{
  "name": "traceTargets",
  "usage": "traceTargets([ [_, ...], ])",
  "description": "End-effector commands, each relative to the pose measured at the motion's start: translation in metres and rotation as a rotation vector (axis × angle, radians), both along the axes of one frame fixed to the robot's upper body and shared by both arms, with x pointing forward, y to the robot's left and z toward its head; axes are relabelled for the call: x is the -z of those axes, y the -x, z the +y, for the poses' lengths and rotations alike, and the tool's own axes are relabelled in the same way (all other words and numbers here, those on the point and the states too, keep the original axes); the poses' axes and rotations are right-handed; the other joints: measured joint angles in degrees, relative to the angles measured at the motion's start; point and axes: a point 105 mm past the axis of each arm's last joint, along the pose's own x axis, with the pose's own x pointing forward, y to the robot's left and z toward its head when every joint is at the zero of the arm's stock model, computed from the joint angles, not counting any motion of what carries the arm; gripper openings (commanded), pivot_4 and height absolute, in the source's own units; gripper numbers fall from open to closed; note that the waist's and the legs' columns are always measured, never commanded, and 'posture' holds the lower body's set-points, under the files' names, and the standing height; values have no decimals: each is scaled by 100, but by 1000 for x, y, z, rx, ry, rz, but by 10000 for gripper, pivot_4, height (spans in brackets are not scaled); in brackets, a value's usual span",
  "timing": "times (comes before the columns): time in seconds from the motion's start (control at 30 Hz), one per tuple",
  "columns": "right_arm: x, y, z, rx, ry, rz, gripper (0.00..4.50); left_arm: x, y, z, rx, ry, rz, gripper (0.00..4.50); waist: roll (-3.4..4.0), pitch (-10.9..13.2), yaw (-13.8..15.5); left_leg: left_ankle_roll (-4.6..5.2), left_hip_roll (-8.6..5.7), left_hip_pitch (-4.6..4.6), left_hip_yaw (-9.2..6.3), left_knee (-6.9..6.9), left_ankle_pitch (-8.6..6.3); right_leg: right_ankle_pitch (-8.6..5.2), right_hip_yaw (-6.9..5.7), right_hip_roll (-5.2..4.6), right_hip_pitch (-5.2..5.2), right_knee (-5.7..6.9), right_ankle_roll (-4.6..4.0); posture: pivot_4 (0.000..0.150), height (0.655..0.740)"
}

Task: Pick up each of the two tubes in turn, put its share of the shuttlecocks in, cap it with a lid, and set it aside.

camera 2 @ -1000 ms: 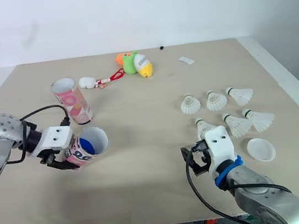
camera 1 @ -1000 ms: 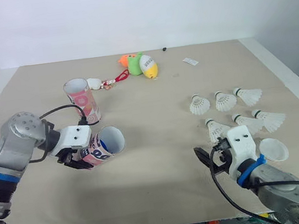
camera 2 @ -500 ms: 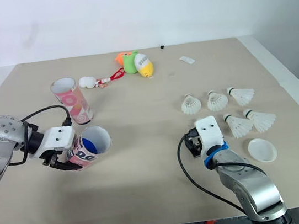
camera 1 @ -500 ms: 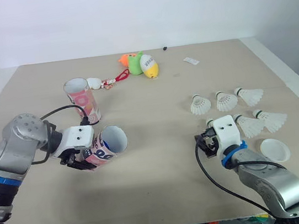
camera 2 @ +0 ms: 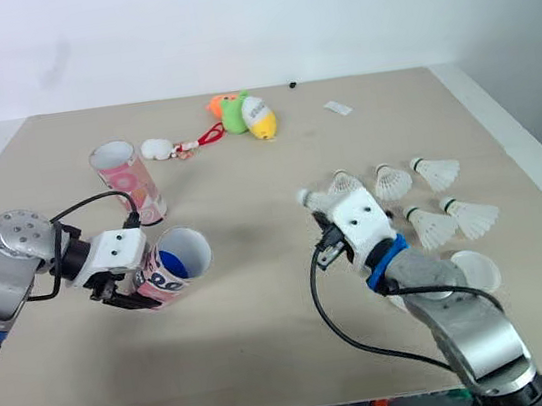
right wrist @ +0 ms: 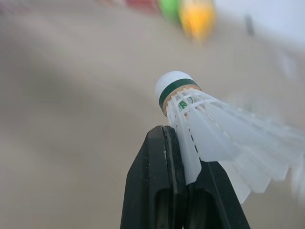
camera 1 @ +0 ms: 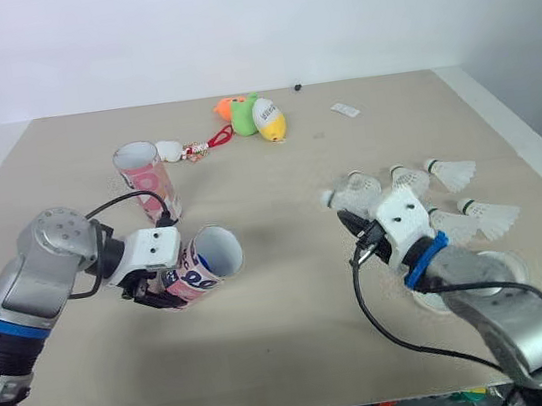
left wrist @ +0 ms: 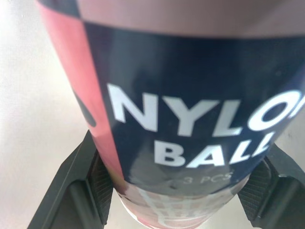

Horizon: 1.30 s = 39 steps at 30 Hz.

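Pinching a shuttlecock (right wrist: pixel 190 109) by its skirt, your right hand (right wrist: pixel 183 148) hangs over the bench (camera 1: pixel 286 312) beside five others (camera 2: pixel 433 172). Your left hand (camera 1: pixel 161 284) clamps the tilted tube (camera 1: pixel 204 263).

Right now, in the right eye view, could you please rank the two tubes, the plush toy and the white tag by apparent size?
1. upright tube and held tube: about alike; the held one points towards the camera, so I leave them unranked.
2. plush toy.
3. white tag, by far the smallest.
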Motion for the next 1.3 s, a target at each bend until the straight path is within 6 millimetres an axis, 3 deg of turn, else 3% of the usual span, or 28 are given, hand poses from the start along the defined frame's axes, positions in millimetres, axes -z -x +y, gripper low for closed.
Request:
traceTargets([
  [0.03, -36, 29, 32, -369, 16, -40, 1363, 1, 2, -5, 19, 14, 17, 29661, 0, 0, 1, 0, 0, 0, -3, 0, 0, 1, -2, 1, 1, 0, 1, 1500, 7323],
  [0.23, -42, 40, 59, -684, 191, -30, 1363, 3, 2, -1, 9, -9, 43, 29661, -1, 1, 1, 3, 2, -1, -12, -1, -2, -3, -13, 0, 3, -1, -5, 1500, 7323],
  [0.5, -44, 20, 87, -870, 363, -60, 1363, 8, 4, 8, -14, -84, 86, 29661, 1, 3, -9, 11, 15, 1, -6, -3, -7, -4, -12, 14, -4, 1, -18, 1500, 7323],
  [0.77, -43, 19, 112, -1015, 412, -30, 1363, 8, 3, 6, -16, -81, 89, 29661, 5, 6, -8, 28, 23, 3, -11, -7, -16, -13, -18, 22, -15, 27, -56, 1500, 7323],
  [0.8, -44, 18, 113, -1027, 411, -22, 6927, 8, 3, 6, -16, -81, 89, 29661, 6, 6, -8, 28, 23, 4, -13, -7, -16, -14, -20, 22, -15, 30, -57, 1500, 7323],
  [0.93, -59, 21, 117, -1088, 330, 38, 22196, 7, 2, 5, -15, -73, 89, 29661, 6, 6, -9, 27, 24, 8, -12, -7, -16, -16, -20, 22, -15, 36, -59, 1500, 7323],
  [1.0, -72, 29, 112, -1138, 239, 127, 32976, 7, 2, 4, -14, -68, 90, 29661, 8, 8, -8, 27, 24, 9, -13, -7, -16, -18, -21, 22, -17, 45, -66, 1500, 7323],
  [1.07, -79, 34, 102, -1163, 181, 217, 37271, 8, 2, 3, -14, -67, 90, 29661, 8, 8, -4, 27, 23, 10, -22, -6, -16, -24, -25, 15, -18, 66, -81, 1500, 7323],
  [1.13, -85, 32, 84, -1142, 136, 254, 37271, 8, 2, 3, -13, -65, 90, 29661, 8, 8, 6, 27, 23, 10, -28, -6, -16, -27, -29, 11, -17, 70, -83, 1500, 7323],
  [1.3, -86, -7, 37, -729, 11, 154, 37271, 9, 6, 2, -16, -54, 93, 29661, 5, 6, 0, 27, 15, 9, -36, -6, -16, -36, -38, 1, -13, 71, -80, 1500, 7323],
])
